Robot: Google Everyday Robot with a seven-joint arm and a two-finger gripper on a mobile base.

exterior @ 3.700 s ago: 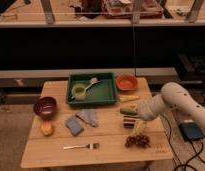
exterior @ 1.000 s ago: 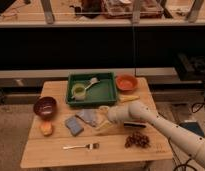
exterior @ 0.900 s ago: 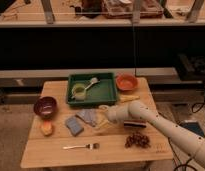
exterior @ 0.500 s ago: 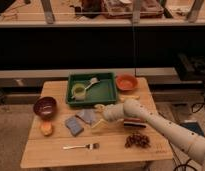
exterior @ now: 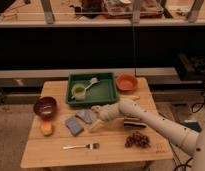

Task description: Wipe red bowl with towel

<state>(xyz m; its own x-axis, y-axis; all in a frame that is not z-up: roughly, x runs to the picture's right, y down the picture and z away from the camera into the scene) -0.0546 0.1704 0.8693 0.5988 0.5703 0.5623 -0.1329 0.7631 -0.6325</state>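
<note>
Nearest the front edge of the wooden table (exterior: pixel 113 152) lies a fork (exterior: pixel 80 146), with a dark cluster like grapes (exterior: pixel 137 140) off to its right. Further in, an orange fruit (exterior: pixel 46 128) sits at the left and a flat blue sponge (exterior: pixel 74 126) lies beside it. Just behind the sponge and touching it is the towel (exterior: pixel 85 115), a small, pale grey-blue cloth, rumpled into soft folds. The gripper (exterior: pixel 95 117) is low at the towel's right edge, at the end of a white arm (exterior: pixel 151 122) reaching in from the right. Its two pale fingers stand apart, not clamped on anything. A maroon bowl (exterior: pixel 45 106) sits at the left. Beyond is a green tray (exterior: pixel 103 92) holding a small cup (exterior: pixel 78 91). Farthest, just right of the tray, stands the red bowl (exterior: pixel 127 82), round, shallow and orange-red, well apart from the towel.
</note>
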